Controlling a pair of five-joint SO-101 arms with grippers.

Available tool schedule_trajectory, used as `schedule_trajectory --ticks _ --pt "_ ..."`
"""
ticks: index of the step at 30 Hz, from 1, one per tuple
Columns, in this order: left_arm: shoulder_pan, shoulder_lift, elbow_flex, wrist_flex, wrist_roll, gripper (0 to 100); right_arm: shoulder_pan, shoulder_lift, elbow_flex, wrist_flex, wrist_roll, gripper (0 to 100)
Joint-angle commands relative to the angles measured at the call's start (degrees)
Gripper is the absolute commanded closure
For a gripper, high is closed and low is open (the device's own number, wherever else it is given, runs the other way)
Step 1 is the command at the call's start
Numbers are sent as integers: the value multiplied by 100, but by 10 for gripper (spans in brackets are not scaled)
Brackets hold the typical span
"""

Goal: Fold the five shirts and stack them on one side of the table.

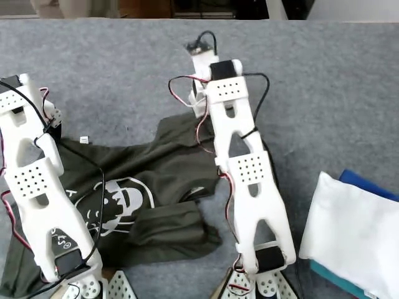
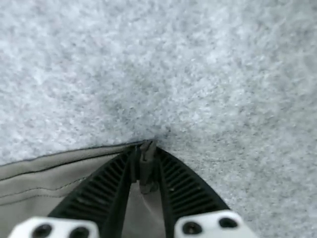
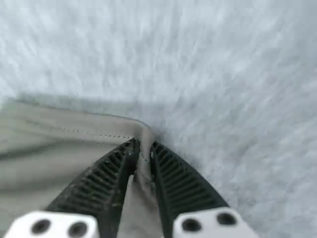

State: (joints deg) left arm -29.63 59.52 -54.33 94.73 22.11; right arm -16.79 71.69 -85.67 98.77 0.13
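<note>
A dark olive shirt (image 1: 165, 165) lies rumpled on the grey table (image 1: 330, 81). The left gripper (image 2: 144, 148) and right gripper (image 3: 142, 146) are each closed tight on a pinch of its hem. The shirt still seems to be being straightened, so next the right gripper should pull its edge flat while the left one stays put. A folded stack (image 1: 355, 237) lies well beyond the right gripper's outer side.

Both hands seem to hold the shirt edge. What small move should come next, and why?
Probably keep the left hand still and pull the cloth straight with the right hand. The left hand and the right hand are each shut on an edge of the dark green cloth shirt with a white print, which lies spread on the grey felt table.
</note>
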Motion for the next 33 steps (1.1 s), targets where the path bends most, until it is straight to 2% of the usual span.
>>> schedule_trajectory --ticks 1,6,12,15,21,27,33 --pt "-44 31 -9 18 26 981 -66 -57 -549 -431 369 968" --pt "-44 31 -9 18 26 981 -215 163 -426 -976 1213 951" --pt "-44 31 -9 9 26 981 40 426 -497 -800 1257 677" --pt "-44 31 -9 9 26 981 233 409 -708 -800 1240 589" --pt "-44 31 -9 18 26 981 303 338 -910 -1011 607 584" --pt "-44 40 -9 18 26 981 66 338 -189 -1407 607 584" --pt "-44 40 -9 18 26 981 -57 295 48 -1073 264 584"
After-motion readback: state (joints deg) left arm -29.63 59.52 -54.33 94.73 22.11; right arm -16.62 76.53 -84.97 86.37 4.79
